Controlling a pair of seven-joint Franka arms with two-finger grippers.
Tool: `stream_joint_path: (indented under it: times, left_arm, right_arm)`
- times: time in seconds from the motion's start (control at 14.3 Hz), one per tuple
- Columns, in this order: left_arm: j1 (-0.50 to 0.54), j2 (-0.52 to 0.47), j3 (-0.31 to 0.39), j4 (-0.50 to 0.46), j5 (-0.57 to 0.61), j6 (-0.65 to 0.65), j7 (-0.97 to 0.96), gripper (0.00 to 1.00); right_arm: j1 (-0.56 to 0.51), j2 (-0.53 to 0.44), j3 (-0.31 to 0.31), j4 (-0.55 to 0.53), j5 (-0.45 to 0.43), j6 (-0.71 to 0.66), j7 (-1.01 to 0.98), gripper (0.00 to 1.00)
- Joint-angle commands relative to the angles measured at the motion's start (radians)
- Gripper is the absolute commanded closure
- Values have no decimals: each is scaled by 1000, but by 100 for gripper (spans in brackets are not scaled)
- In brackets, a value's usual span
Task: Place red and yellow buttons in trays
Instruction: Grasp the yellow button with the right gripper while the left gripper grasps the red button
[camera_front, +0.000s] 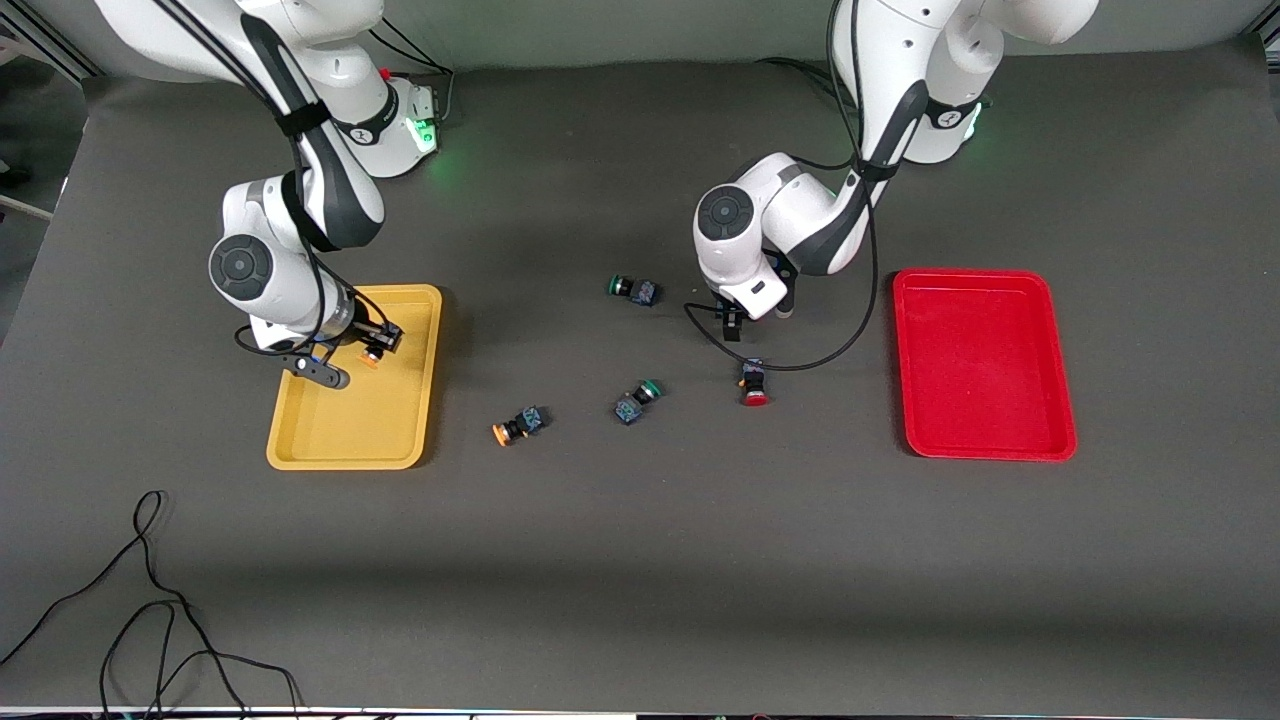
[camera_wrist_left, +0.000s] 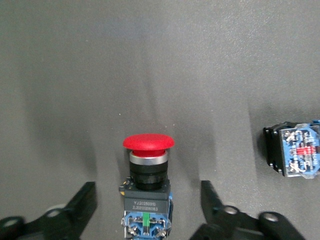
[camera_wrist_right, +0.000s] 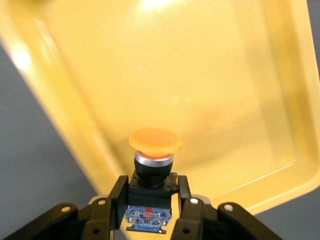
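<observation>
Dark grey table (camera_front: 640, 560), two trays well apart: yellow tray (camera_front: 400, 430) toward the right arm's end, red tray (camera_front: 985, 365) toward the left arm's. Over the yellow tray, right gripper (camera_wrist_right: 154, 200) clamped on a yellow-capped button (camera_wrist_right: 155, 141). Left gripper (camera_wrist_left: 147, 210) spread wide around a red-capped button (camera_wrist_left: 148, 142) (lying on the table). Second yellow-capped button (camera_front: 518, 425) between the trays.

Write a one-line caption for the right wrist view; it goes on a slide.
Right gripper shut on a yellow-capped button, held over the yellow tray.
</observation>
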Motion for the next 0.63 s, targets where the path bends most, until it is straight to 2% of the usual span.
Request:
stream_joint_path:
  times: [0.0,0.07,0.14,0.35,0.49,0.56]
  left_arm:
    - [-16,12,11,10,17,17,-32,55]
    - [-15,14,11,10,18,17,-32,68]
    - [-13,14,11,10,18,17,-30,75]
    - [3,-21,21,23,17,-6,-16,76]
    - [80,-79,20,49,15,-66,-13,76]
    - [107,-104,20,65,12,-107,-7,76]
  right_arm:
    - [9,21,-5,-24,17,42,-31,70]
    - [9,24,-5,-23,19,42,-30,28]
    - [9,21,-5,-18,20,34,-16,0]
    - [17,-22,0,17,20,-10,6,0]
    - [35,-1,30,138,20,-59,105,0]
    - [38,39,55,220,20,-78,160,0]
